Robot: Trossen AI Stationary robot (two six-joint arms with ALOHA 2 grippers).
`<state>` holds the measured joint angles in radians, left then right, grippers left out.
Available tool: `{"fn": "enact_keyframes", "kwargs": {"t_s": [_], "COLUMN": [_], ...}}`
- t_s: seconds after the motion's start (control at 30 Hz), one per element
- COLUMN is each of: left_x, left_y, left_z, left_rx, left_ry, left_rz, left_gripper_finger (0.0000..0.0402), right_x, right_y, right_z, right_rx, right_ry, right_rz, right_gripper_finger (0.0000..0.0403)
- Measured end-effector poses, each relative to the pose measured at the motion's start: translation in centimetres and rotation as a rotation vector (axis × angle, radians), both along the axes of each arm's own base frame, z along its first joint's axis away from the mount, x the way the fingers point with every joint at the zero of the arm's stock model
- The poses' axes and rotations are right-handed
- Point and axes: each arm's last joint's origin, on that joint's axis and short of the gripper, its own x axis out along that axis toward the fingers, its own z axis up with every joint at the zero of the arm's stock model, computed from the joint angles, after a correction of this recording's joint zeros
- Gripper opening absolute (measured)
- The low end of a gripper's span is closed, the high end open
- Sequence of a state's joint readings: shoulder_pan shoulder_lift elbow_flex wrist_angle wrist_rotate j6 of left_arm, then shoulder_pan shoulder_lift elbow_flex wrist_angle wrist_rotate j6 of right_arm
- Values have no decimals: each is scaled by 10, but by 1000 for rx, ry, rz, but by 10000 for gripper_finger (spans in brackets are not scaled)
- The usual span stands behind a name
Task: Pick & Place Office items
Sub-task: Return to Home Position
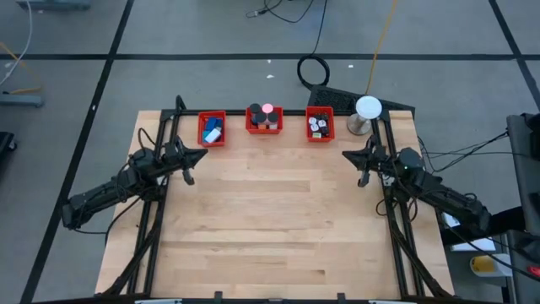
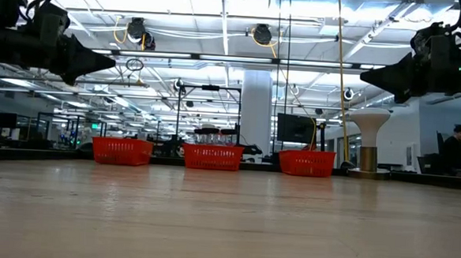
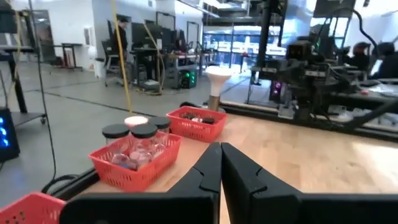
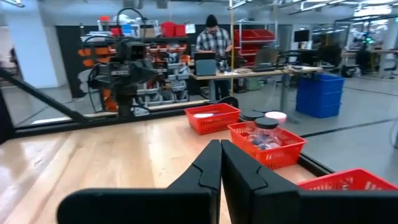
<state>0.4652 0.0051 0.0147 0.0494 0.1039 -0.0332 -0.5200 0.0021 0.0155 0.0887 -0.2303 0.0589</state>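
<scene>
Office items sit sorted in three red plastic bins lined up along the far edge of the wooden table. The left bin holds blue blocks. The middle bin holds black-capped clear pieces with a pink round top among them. The right bin holds small black and white bits (too small to name more closely). The bins stand apart from one another, with a gap of bare wood between each pair.

Just beside the right bin, at the far right corner of the table, stands a white dome lamp on a brass-coloured stem.

The left gripper hangs above the left side of the table, well short of the bins, pointing inward toward the table's middle. Its own wrist view shows its two dark fingers pressed together with nothing between them. The right gripper mirrors it above the right side, also raised off the wood (the low view shows both well clear of the surface). Its fingers meet tip to tip and likewise grip nothing.

Beyond the table, in the room behind the left arm, a person in a checked shirt stands at a desk.
</scene>
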Motion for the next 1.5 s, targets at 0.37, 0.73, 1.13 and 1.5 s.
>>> {"fn": "enact_keyframes", "kwargs": {"t_s": [0.37,0.73,1.13,1.5], "left_x": [-4,-5,-4,-4], "left_y": [6,6,5,5], "left_z": [4,10,10,10], "left_rx": [12,-13,-33,-31], "left_ry": [-43,-110,-118,-117], "left_rz": [43,-16,-32,-32], "left_gripper_finger": [5,5,25,26], "right_x": [-1,-1,-1,-1], "right_y": [-1,-2,-2,-2], "right_z": [1,-1,1,1], "right_rx": [5,55,43,44], "right_ry": [-13,0,-22,-21], "right_rz": [8,8,10,10], "right_gripper_finger": [0,0,0,0]}}
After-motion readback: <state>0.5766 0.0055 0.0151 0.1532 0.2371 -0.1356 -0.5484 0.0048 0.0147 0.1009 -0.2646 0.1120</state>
